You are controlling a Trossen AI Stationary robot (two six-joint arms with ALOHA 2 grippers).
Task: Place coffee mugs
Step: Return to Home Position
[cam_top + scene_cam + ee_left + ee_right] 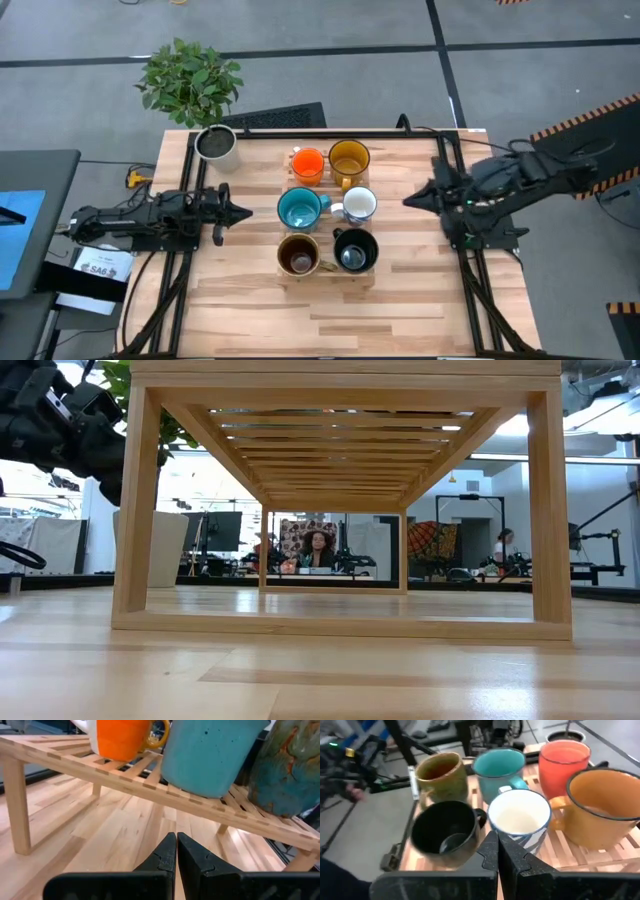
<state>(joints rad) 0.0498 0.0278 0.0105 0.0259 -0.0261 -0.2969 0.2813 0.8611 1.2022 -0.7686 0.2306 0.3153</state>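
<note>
I read my left tool (243, 211) as closed and empty, low by the table's (400, 300) left edge, with open planks between it and the shelf (548, 510). My right tool (408, 201), fingers pressed together and holding nothing, hangs near the right edge. On the slatted pale-wood shelf top sit six round glossy mugs in pairs: orange mug (308, 164) with amber-yellow mug (349, 158), teal mug (298, 208) with white mug (359, 205), brown mug (299, 254) with black mug (354, 250).
</note>
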